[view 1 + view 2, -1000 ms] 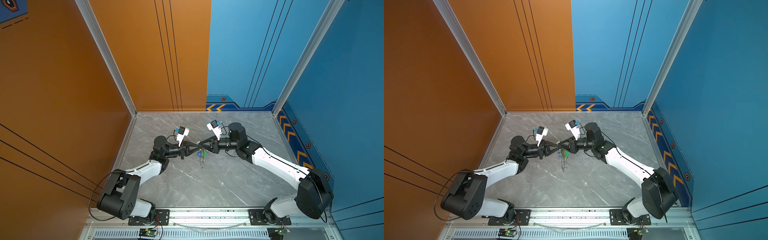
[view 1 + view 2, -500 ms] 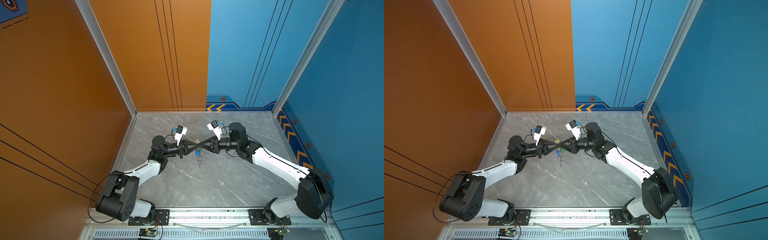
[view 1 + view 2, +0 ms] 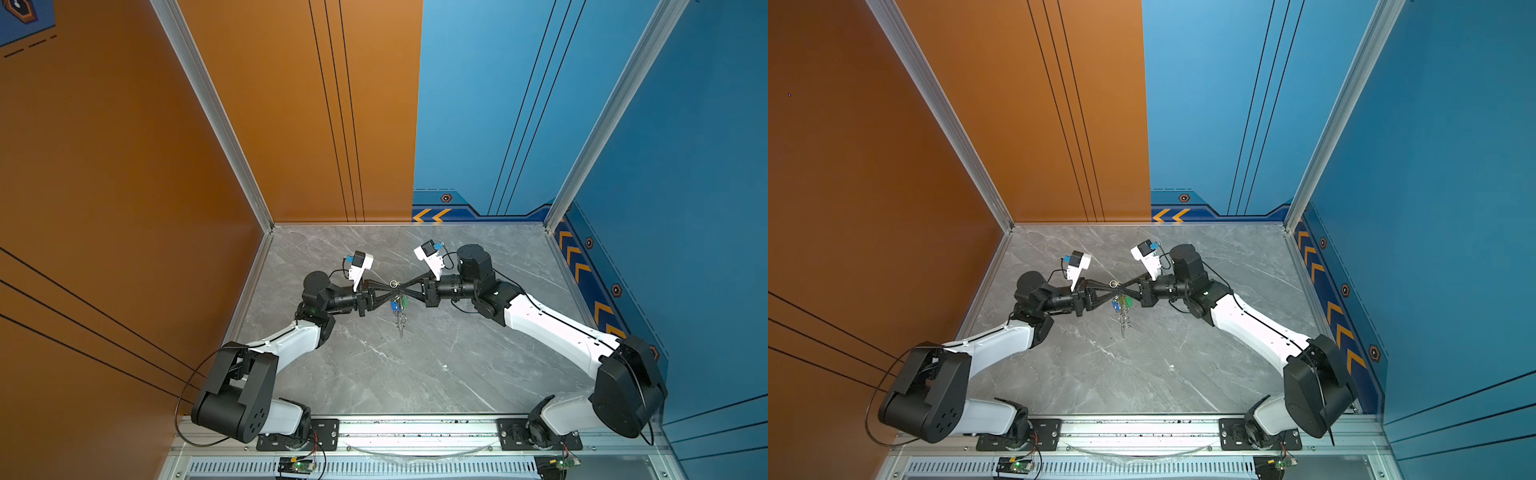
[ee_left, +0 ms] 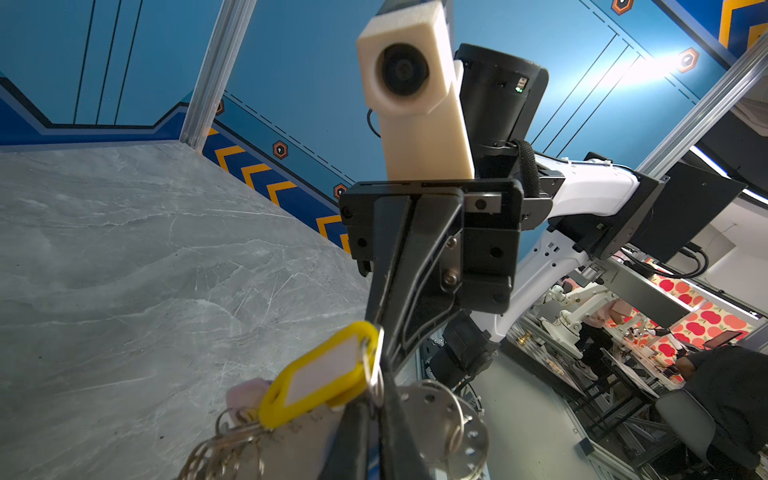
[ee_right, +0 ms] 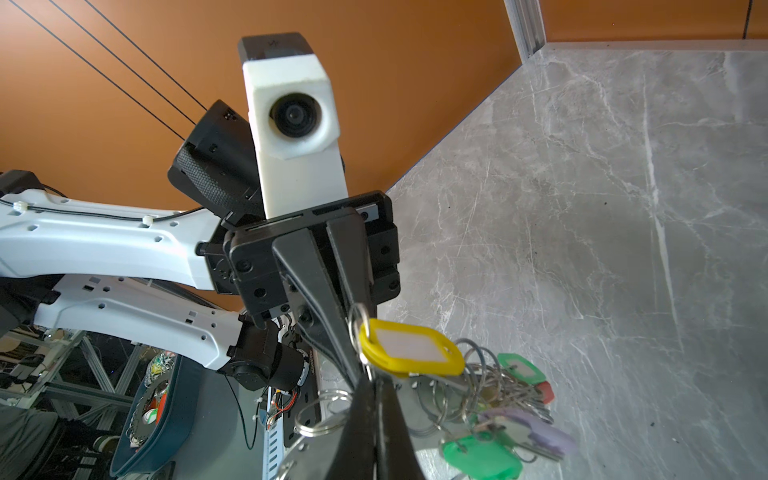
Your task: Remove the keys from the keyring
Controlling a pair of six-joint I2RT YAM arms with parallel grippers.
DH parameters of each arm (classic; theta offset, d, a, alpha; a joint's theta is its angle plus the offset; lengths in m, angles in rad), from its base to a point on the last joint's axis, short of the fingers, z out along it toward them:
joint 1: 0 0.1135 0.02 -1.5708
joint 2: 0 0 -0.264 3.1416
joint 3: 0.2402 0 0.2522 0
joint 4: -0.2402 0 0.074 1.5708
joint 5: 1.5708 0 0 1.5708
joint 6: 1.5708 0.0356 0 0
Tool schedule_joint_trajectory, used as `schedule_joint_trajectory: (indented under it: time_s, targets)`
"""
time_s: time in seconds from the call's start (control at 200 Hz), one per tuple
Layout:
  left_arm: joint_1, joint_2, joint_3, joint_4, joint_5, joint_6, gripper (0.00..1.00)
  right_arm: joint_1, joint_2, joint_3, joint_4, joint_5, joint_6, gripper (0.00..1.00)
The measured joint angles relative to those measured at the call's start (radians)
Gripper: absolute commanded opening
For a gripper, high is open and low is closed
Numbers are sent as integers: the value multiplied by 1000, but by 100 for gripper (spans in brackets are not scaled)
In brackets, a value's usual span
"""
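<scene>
We see our right hand pinched shut, left hand tip to tip against it, its grip we cannot tell, keyring hanging at those tips, keys dangling beneath, over the grey tabletop

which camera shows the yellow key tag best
The right wrist view: the yellow tag is close, sharp and nearly face-on, its white label fully visible. The left wrist view also shows the tag close up, but at a slant. In both top views it is too small to make out.
</scene>
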Motion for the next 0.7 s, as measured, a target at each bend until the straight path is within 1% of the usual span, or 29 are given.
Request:
schedule_joint_trajectory:
  time_s: [0.12, 0.255, 0.35, 0.42, 0.531, 0.606, 0.701]
  targets:
    - [15, -7, -10, 13, -7, -4, 30, 0, 0, 29, -66, 8, -30, 0]
    - [54, -45, -56, 14, -11, -4, 33, -1, 0, 76, -166, 23, -79, 0]
    - [100, -87, -98, 17, -19, -4, 34, -1, 3, 135, -286, 63, -133, 0]
    - [133, -116, -130, 18, -25, -4, 35, 5, 27, 213, -409, 118, -192, 0]
    - [171, -144, -176, 18, -43, -1, 35, 38, 88, 333, -584, 255, -290, 0]
    - [183, -147, -200, 18, -53, 6, 35, 79, 135, 400, -713, 363, -350, 0]
    - [183, -144, -209, 18, -60, 10, 36, 133, 193, 463, -845, 468, -407, 0]
